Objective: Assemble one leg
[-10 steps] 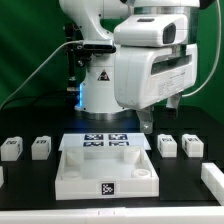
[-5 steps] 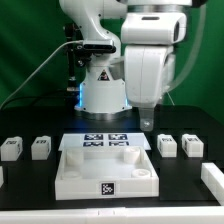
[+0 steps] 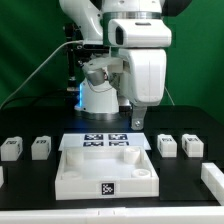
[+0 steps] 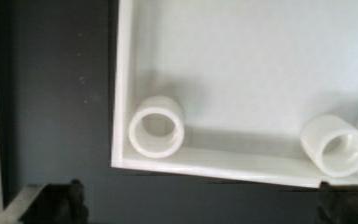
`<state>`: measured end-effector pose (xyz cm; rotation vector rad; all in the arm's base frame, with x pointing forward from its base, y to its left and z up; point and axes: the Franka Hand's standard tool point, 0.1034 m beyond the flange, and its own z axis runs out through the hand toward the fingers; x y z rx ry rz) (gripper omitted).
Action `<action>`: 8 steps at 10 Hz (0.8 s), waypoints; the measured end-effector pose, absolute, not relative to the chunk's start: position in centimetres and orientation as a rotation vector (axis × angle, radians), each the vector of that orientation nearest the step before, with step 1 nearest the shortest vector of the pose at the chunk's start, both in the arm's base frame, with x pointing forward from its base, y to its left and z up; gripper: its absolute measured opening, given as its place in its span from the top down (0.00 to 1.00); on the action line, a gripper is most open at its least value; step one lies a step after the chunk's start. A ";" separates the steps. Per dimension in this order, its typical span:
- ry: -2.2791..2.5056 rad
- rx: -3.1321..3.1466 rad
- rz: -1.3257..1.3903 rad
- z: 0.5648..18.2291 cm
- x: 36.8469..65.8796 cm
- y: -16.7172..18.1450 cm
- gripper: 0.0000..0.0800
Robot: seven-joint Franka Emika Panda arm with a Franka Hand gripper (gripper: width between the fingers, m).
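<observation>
Nearest the camera in the exterior view, one big white panel (image 3: 105, 172) lies flat on the black bench (image 3: 28, 200) at the bottom centre, with a single square tag (image 3: 107, 187) on its front edge. Two white pieces are cut off by the frame edges, one at the lower left (image 3: 2, 176) and one at the lower right (image 3: 212, 178). Too little of either shows to name them.

One row back come the legs, four in full view, all standing on the bench apart from the panel and from each other. On the exterior view's left are the far-left leg (image 3: 10, 148) and the inner-left leg (image 3: 40, 147). On the exterior view's right are the inner-right leg (image 3: 167, 145) and the far-right leg (image 3: 192, 147).

Just behind the panel, at centre, the marker board (image 3: 105, 141) lies flat with its cluster of tags. The pincer (image 3: 137, 120) hangs above the panel's right end, fingers pointing down, touching nothing. The arm's white base (image 3: 100, 92) is at the back.

In the wrist view, the pincer (image 4: 211, 200) is spread wide with nothing between its dark fingertips (image 4: 59, 203). It looks into the panel's (image 4: 247, 60) corner, where two round sockets show, one (image 4: 156, 130) and another (image 4: 332, 143).
</observation>
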<state>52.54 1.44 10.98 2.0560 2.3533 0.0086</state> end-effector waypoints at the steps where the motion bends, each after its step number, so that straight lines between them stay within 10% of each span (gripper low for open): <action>1: 2.354 2.057 0.008 10.9 52.5 1.4 0.19; 8: 2.286 2.197 0.003 4.5 42.8 -1.7 0.19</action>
